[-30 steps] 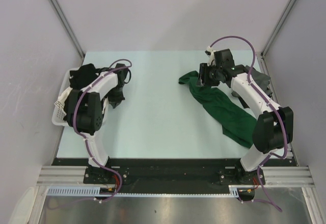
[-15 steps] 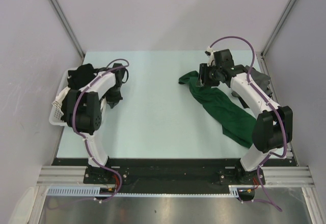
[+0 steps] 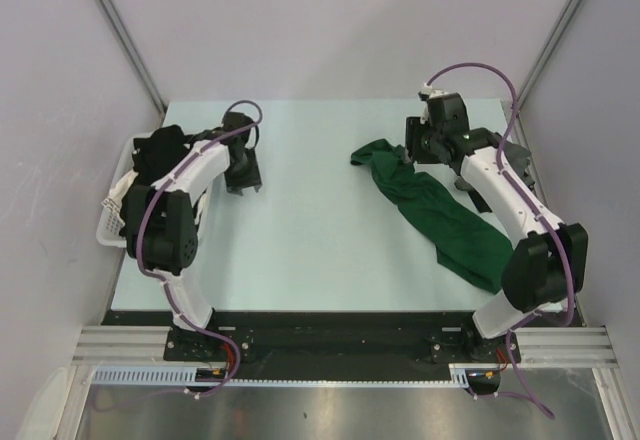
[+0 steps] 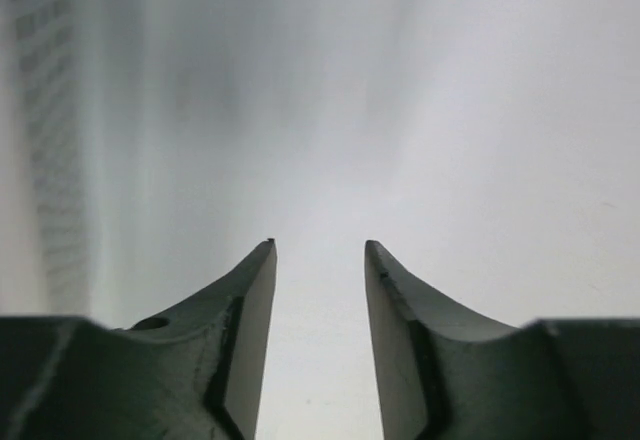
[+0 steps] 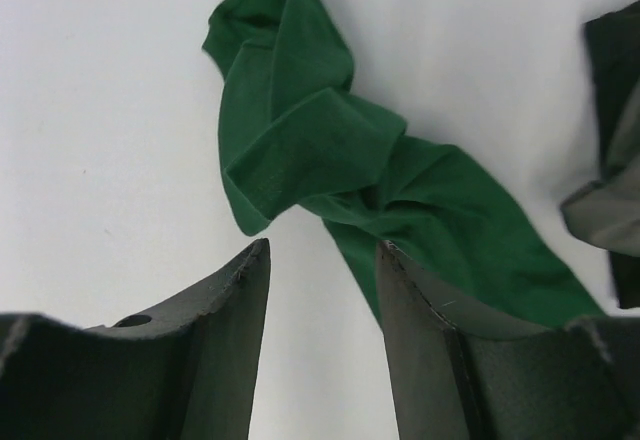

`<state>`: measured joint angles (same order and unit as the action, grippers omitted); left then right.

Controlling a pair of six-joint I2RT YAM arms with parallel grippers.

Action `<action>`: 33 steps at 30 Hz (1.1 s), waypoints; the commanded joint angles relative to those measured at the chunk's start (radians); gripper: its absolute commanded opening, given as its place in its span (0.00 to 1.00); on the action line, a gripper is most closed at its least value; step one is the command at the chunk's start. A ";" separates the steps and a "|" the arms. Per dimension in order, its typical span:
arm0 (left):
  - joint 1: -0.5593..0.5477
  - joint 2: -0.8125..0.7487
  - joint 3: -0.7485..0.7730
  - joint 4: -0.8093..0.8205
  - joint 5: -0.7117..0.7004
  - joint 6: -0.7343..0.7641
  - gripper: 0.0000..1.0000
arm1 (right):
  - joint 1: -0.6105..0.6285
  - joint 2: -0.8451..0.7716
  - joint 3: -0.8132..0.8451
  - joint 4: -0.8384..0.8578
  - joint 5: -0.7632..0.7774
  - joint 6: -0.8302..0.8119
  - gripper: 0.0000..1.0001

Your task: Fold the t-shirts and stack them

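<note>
A dark green t-shirt lies crumpled in a long diagonal strip on the right half of the table, and its bunched end fills the right wrist view. My right gripper hovers open at that bunched end, its right fingertip over the cloth and nothing between the jaws. A grey t-shirt with dark cloth beside it lies at the table's right edge. My left gripper stands open over bare table on the left, holding nothing.
A white slatted basket sits at the table's left edge with black cloth heaped in it, close behind my left arm. Grey walls close the table in on three sides.
My left gripper has opened and swung up and to the right, away from the basket. My right gripper has shifted slightly right and back from the green t-shirt's end.
</note>
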<state>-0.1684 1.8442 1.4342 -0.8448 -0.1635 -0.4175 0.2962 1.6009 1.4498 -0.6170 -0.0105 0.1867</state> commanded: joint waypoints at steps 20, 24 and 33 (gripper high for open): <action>-0.414 0.458 0.703 0.365 0.574 -0.133 0.51 | -0.005 -0.251 -0.003 -0.099 0.326 -0.033 0.52; -0.444 0.490 0.736 0.392 0.607 -0.156 0.52 | -0.005 -0.282 -0.022 -0.102 0.337 -0.041 0.52; -0.454 0.487 0.698 0.391 0.616 -0.155 0.47 | -0.006 -0.271 -0.029 -0.072 0.311 -0.039 0.53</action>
<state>-0.6254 2.3432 2.1159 -0.4866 0.4240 -0.5549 0.2924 1.3380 1.4189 -0.7143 0.3023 0.1566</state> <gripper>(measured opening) 0.470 0.524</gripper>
